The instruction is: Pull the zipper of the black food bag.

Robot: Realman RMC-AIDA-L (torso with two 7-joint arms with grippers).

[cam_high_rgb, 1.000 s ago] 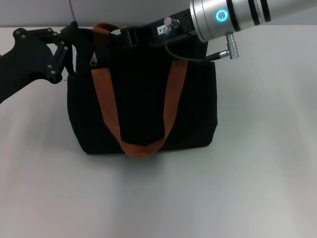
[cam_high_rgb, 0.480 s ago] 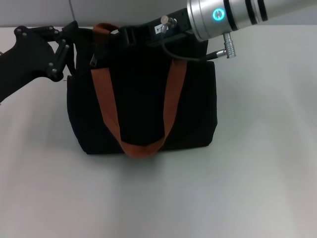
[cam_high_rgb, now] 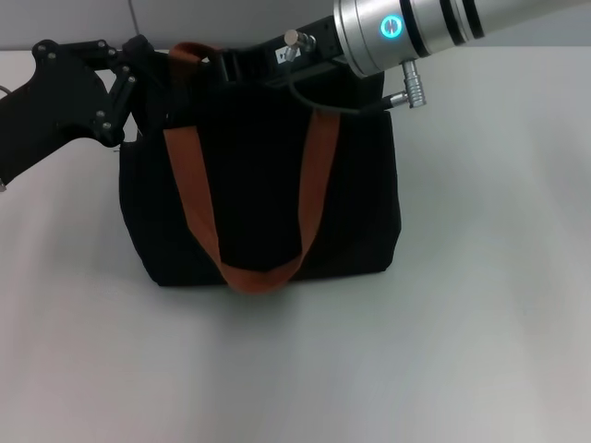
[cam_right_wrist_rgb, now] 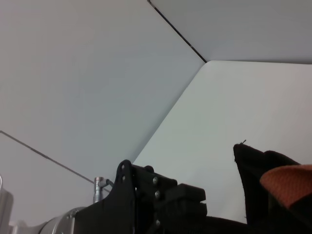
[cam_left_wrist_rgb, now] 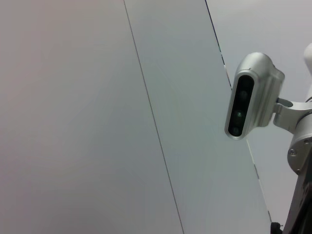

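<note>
The black food bag (cam_high_rgb: 259,203) stands upright mid-table, with rust-orange straps (cam_high_rgb: 189,185) hanging down its front. My left gripper (cam_high_rgb: 138,57) is at the bag's top left corner, against the edge. My right gripper (cam_high_rgb: 222,63) reaches in from the right over the bag's top edge, just right of the left strap. The zipper pull is hidden in every view. The right wrist view shows the left gripper (cam_right_wrist_rgb: 190,202) beside a bag corner (cam_right_wrist_rgb: 258,190) with a bit of orange strap (cam_right_wrist_rgb: 290,183). The left wrist view shows no task object.
The white table (cam_high_rgb: 480,305) spreads out on all sides of the bag. The right arm's silver wrist (cam_high_rgb: 406,32) and its cable plug (cam_high_rgb: 413,88) hang over the bag's top right. The left wrist view shows a wall and the right arm's wrist camera (cam_left_wrist_rgb: 248,97).
The right gripper and arm have moved left along the bag's top edge. The left gripper has shifted slightly up and right. The bag's top has shifted a little left, and the silver pull seen earlier no longer shows.
</note>
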